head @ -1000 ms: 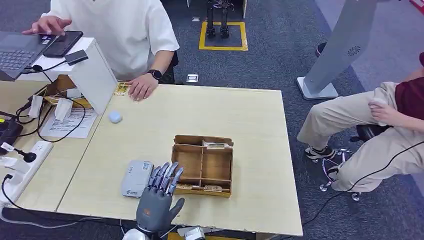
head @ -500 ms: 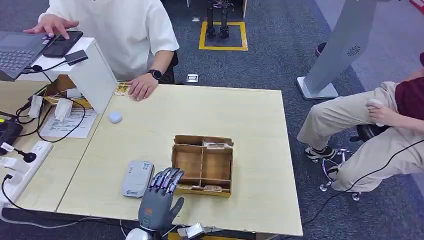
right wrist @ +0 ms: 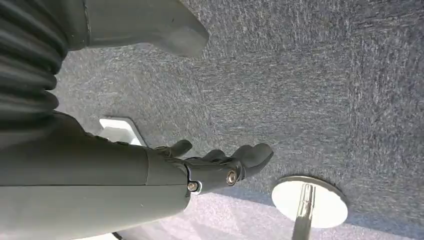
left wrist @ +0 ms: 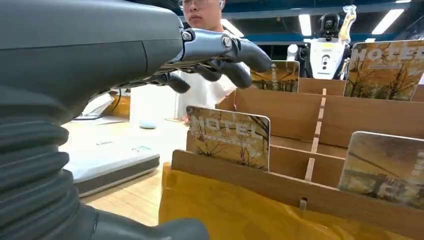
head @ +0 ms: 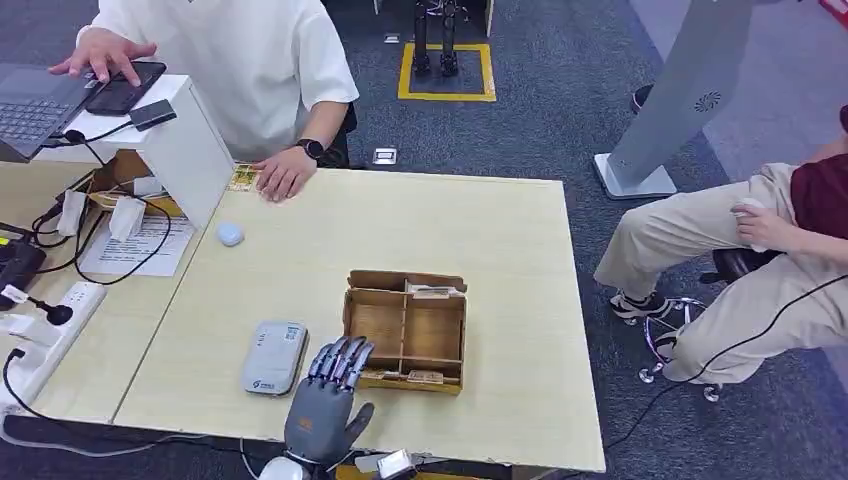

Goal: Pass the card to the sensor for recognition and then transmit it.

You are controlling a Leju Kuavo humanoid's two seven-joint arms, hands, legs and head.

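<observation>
A: What has just changed on the table?

B: In the head view the robot's left hand (head: 326, 404) now sits lower and slightly right of where it was a second ago, drawn back toward the near table edge at 6 o'clock. Its fingertips hover at the front left corner of the wooden card box (head: 406, 330), between that box and the grey card reader (head: 273, 356) at its 9 o'clock.

A: Is it holding anything?

B: No. The fingers are spread and gently curved, gripping nothing. In the left wrist view they arch above a hotel key card (left wrist: 229, 136) standing upright in the box's front slot, apart from it.

A: And the right hand?

B: The right hand (right wrist: 220, 162) hangs over grey carpet, fingers loosely apart, empty.

A: What does that mean for the task?

B: I judge the pick has not yet begun; the hand seems to be lining up on the card.
</observation>
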